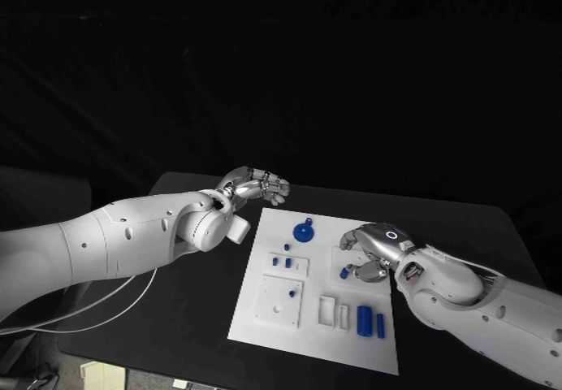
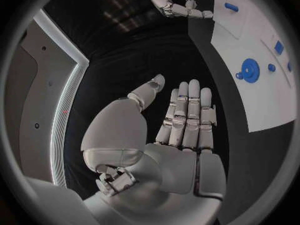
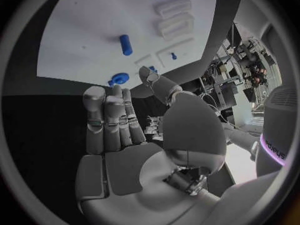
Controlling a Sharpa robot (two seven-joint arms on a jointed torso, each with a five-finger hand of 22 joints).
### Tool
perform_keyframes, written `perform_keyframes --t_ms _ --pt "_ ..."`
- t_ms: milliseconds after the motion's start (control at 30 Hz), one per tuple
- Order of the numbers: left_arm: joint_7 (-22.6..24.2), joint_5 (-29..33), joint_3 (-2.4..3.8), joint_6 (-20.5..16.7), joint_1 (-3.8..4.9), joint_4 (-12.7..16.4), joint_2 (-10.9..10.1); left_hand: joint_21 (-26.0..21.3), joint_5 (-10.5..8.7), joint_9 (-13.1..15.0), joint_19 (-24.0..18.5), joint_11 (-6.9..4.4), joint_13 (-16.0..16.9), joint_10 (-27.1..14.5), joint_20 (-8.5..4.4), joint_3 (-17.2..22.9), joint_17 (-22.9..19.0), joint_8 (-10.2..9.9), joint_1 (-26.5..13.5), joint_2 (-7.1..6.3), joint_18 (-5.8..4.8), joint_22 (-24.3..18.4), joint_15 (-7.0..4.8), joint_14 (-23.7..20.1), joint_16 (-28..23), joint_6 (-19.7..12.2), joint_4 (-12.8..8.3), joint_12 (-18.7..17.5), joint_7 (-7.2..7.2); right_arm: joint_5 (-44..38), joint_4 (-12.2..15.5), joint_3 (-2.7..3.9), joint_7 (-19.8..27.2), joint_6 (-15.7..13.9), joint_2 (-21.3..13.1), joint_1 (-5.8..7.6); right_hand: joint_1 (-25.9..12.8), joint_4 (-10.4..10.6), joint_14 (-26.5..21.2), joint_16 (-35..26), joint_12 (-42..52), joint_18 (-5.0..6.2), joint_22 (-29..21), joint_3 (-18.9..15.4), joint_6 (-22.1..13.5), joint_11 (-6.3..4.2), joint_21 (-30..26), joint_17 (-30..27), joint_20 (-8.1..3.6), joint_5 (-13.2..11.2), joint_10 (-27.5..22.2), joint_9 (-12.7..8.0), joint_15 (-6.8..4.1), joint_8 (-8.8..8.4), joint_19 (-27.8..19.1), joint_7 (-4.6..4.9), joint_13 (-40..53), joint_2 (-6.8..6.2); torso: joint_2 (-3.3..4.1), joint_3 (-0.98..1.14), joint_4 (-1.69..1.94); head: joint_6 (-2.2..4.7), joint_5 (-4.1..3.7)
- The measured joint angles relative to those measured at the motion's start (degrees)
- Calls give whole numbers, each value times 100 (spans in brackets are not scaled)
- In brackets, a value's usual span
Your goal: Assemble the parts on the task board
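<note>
Task board centre-lower frame, blue parts on it. Blue gear at board's upper edge, betw. hands. Left hand off board, upper centre, fingers together, empty. Right hand over board's right edge, empty, small blue part just beside fingers.

The robot's left hand hovers with its fingers straight, side by side, holding nothing, its white arm reaching in from the side. Opposite, the right hand hangs palm-down on a bent arm, fingers partly curled, thumb apart, likewise holding nothing.
</note>
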Motion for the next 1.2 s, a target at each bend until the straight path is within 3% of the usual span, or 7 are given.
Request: perform_keyframes --t_ms 233,433,633,833,1000,1200 --pt "1 0 0 7 0 -21 8 0 0 0 0 0 0 0 0 0 0 0 0 0 0 5 0 0 0 0 0 0 0 42 -281 -9 32 265 135 -2 -65 -8 0 0 -46 7 0 -258 -188 -9 0 -16 8 39 -229 -31 0 -71 -9 -46 -142 9 -8 10 -8 10 -19" --pt "2 1 0 11 0 -32 20 0 0 0 0 0 0 0 0 0 5 0 0 0 0 5 0 0 0 0 0 0 0 69 -597 -96 65 377 301 -4 -65 -7 0 0 -45 10 -1 -258 -188 -9 0 -28 9 39 -229 -31 0 -71 -9 -46 -172 9 -7 7 -5 10 -41" --pt "2 1 -1 15 0 -42 24 0 0 0 0 0 -5 0 0 0 10 0 0 0 0 5 0 0 0 1 0 0 1 105 -663 -159 116 446 417 -34 -12 101 0 0 -12 14 -1 -150 -188 -35 -23 -44 9 -33 -169 -31 -1 -67 -10 -46 -224 63 -3 1 3 -8 -42" --pt "2 1 -1 19 0 -42 24 0 0 1 0 0 -4 0 0 0 11 0 0 0 0 4 0 0 0 1 0 0 1 119 -676 -201 154 526 442 -52 142 262 10 0 130 21 -2 47 -27 -72 -23 -60 31 -206 103 -21 -11 40 12 -16 -230 138 -3 -3 3 -30 -37" --pt "2 1 -1 22 0 -42 25 0 0 1 0 0 -4 0 0 0 15 0 0 0 0 4 0 0 0 3 0 0 3 119 -705 -226 173 584 478 -83 227 366 30 27 267 31 -2 228 201 -133 -23 -61 42 -234 372 28 -33 184 24 -37 -173 224 -3 -9 2 -42 -37" --pt "2 2 -1 25 0 -42 28 0 0 1 0 0 -4 0 0 0 20 0 0 0 0 9 0 0 -23 4 0 0 4 87 -770 -231 179 621 541 -113 234 421 9 27 347 31 -2 377 367 -224 -23 -61 53 -233 607 74 -133 275 31 -101 -124 287 -5 -7 0 -56 -32"
